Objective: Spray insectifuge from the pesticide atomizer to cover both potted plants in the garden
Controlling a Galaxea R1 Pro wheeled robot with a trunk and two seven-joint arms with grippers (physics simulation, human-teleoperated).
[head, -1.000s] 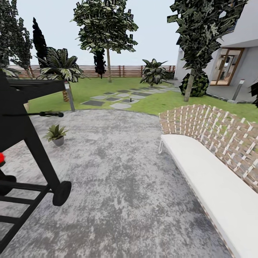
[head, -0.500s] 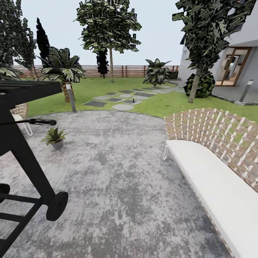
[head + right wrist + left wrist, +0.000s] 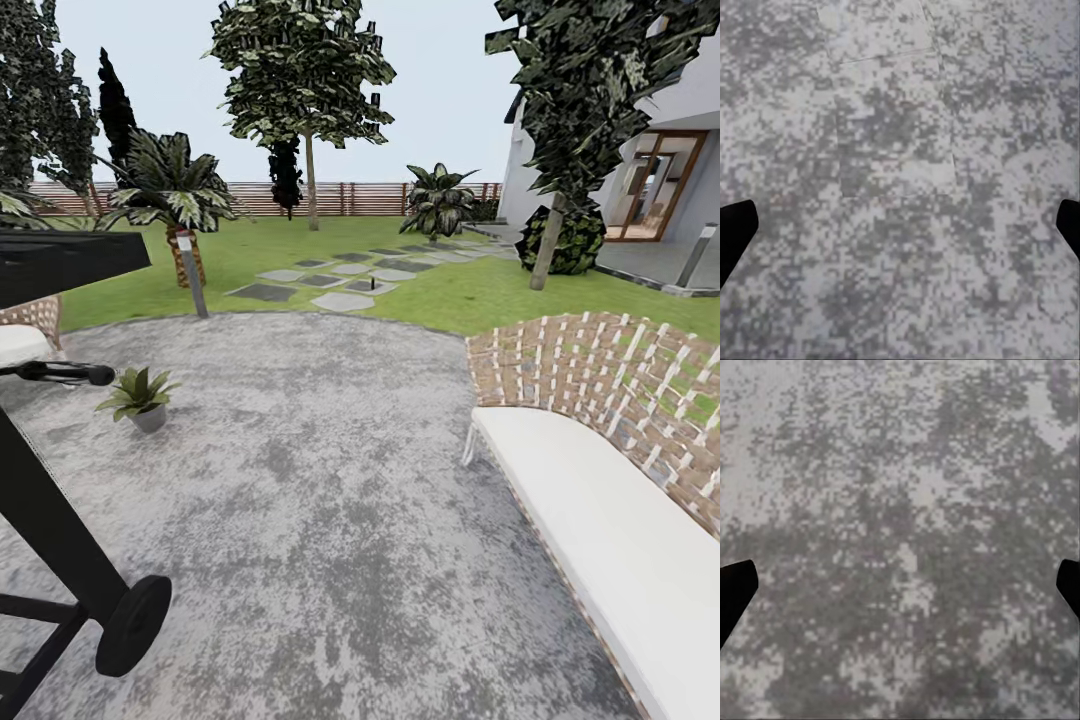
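Evidently travelling, both end effectors hang released and empty over mottled patio paving [image 3: 907, 510], one potted plant [image 3: 140, 397] well ahead; no atomizer to grasp yet.

Left claw [image 3: 900, 592] showed two plain black fingertips [image 3: 733, 592] with slanted edges, right claw [image 3: 900, 232] the same matte black tips, no markings or cables visible

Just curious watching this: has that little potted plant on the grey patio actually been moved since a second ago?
No. The potted plant keeps its spot on the patio relative to the lamp post; only the near things have slid outward and down, so the camera moved forward.
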